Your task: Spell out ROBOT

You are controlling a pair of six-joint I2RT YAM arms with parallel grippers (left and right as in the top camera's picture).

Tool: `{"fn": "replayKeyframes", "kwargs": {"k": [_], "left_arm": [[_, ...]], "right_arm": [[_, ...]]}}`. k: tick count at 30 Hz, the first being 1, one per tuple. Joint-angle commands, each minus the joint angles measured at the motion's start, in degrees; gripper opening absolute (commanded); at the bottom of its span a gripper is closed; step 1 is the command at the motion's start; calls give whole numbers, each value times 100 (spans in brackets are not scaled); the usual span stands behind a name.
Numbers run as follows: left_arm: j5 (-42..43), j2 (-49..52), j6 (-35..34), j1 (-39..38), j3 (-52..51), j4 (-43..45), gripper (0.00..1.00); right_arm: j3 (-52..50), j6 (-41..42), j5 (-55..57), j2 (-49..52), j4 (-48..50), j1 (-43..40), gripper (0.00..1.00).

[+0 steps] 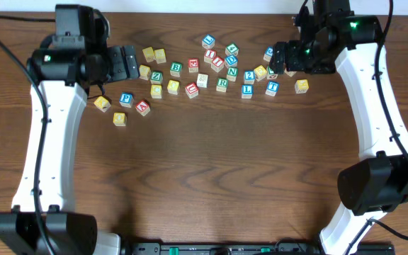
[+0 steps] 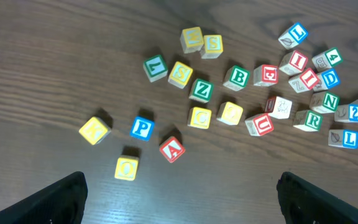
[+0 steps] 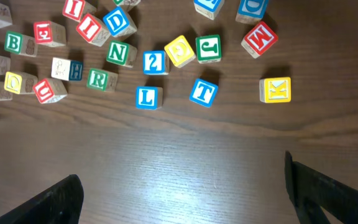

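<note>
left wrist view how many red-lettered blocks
5: A block low centre, U block centre-right, E block above it, one I block and a second I block upper right; others may sit off-frame.

About thirty-one letter blocks [image 1: 176,69] and two arms [image 1: 52,127].

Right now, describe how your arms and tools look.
The left arm and right arm have white shells with black joint housings; thin black cables trail along them, and a green light glows near each wrist. The left tool and right tool are black, blocky.
</note>
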Motion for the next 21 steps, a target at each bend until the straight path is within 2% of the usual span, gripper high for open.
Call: {"fn": "replayKeyframes", "kwargs": {"k": [1, 11, 16, 21], "left_arm": [[33, 251, -33, -52, 227, -111, 96], [35, 595, -354, -52, 70, -105, 96], [33, 726, -551, -79, 70, -109, 86], [28, 1012, -549, -356, 70, -105, 83]], "right_arm": [[153, 46, -57, 79, 107, 33, 99], [142, 48, -262, 81, 428, 59, 99], [138, 177, -258, 133, 426, 57, 99], [114, 197, -258, 238, 354, 59, 99]]}}
